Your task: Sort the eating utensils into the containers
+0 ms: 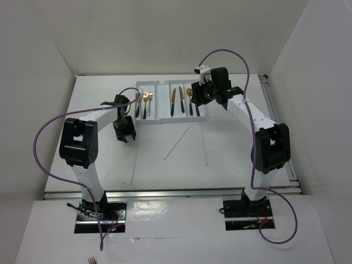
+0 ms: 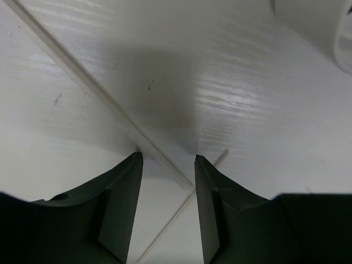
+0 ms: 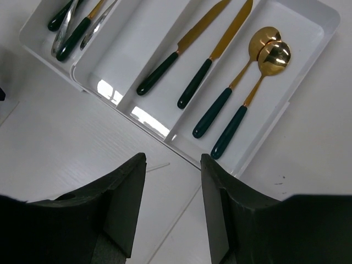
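The white organiser tray (image 1: 163, 117) lies at the back centre. Its left slot holds silver and gold forks and spoons (image 1: 144, 104), the third slot two gold knives (image 1: 176, 101), the right slot two gold spoons (image 1: 193, 102). In the right wrist view the knives (image 3: 190, 52) and spoons (image 3: 247, 93) lie in the tray (image 3: 148, 122). Thin pale chopsticks (image 1: 177, 143) lie loose on the table. My right gripper (image 1: 198, 99) (image 3: 171, 165) is open and empty over the tray's near right edge. My left gripper (image 1: 124, 131) (image 2: 168, 158) is open, low over two crossed chopsticks (image 2: 165, 165).
Another chopstick (image 1: 204, 146) lies right of centre and one (image 1: 133, 163) near the left arm. A chopstick (image 3: 181, 225) runs between my right fingers on the table. The tray's corner (image 2: 324, 27) shows at the top right of the left wrist view. White walls enclose the table.
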Available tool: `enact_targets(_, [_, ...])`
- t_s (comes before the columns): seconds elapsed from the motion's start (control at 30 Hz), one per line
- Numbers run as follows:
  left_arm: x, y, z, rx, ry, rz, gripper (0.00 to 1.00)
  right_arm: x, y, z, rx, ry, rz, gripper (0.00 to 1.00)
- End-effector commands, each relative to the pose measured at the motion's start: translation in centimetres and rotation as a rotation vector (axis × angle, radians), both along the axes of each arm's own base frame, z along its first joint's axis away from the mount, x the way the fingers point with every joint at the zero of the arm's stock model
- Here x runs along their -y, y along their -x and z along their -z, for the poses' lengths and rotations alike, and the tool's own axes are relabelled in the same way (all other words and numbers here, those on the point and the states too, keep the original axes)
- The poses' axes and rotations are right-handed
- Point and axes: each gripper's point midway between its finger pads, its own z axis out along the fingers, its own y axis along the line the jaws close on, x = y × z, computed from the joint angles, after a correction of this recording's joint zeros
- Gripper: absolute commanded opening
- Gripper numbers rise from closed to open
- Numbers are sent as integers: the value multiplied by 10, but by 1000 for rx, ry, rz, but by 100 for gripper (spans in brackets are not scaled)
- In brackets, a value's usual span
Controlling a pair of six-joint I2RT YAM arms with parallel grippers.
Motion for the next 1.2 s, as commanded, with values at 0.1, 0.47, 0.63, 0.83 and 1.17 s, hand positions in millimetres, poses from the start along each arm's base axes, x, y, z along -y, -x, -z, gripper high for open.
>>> enact_targets(0.1, [-21,-1,11,-39,-58,-81,52,15,-17,-12,1,-14,15,51])
enact_targets(0.47, [-40,-4,35,-90,-86,-106,18,28,-21,-12,-38,-28,35,47])
enact_targets(0.63, [-36,-4,37,-91,-68,-93,0,28,-21,-9,-47,-25,35,46])
enact_targets(0.83, [-30,-13,2,18,-23,-55,0,25,-20,-10,-50,-37,19,42])
enact_targets(1.17, [-7,-67,-124,451,16,104,0,21,-10,-4,-53,-66,-7,36])
